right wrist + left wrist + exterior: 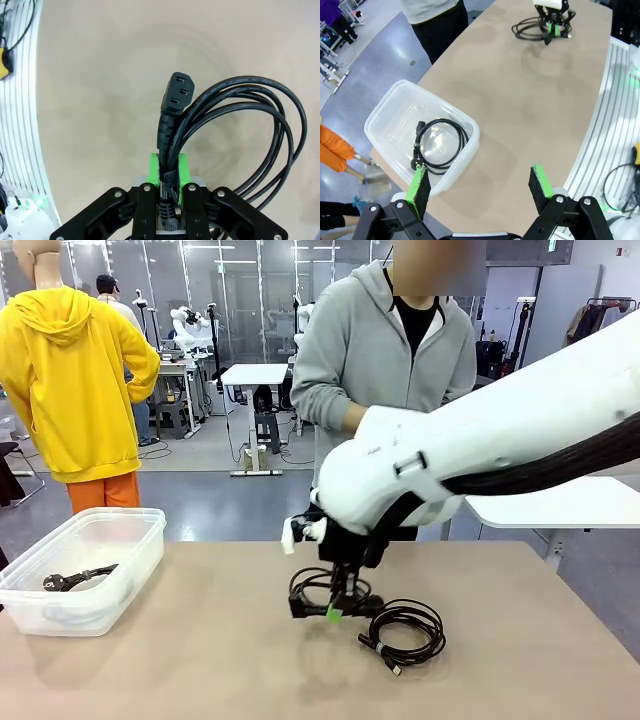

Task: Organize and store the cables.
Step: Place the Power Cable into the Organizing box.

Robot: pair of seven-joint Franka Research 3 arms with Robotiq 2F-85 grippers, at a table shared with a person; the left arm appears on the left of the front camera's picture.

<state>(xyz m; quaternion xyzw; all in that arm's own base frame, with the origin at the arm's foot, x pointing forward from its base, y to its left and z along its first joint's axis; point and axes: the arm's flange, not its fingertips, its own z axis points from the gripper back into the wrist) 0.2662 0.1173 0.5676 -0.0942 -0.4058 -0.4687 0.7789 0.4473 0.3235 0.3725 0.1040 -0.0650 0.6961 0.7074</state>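
Because your right pincer [168, 167] is clenched on just the bundled strands below the plug of one coiled cable [245, 110] at mid-surface [200, 660], its loose loops may snag the second coil [408, 632] just beside it. The clear bin [135, 525], holding one stored cable [440, 145], sits well apart, and your left pincer [479, 175] hangs released short of it.

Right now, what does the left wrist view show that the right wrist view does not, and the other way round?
Left wrist view's own: the open left tool, a clear bin holding one coiled stored cable, and a person's legs at the table's far edge. Right wrist view's own: the plug close up, with its three slots. Shared: the tan table, and the right tool shut on the held cable.
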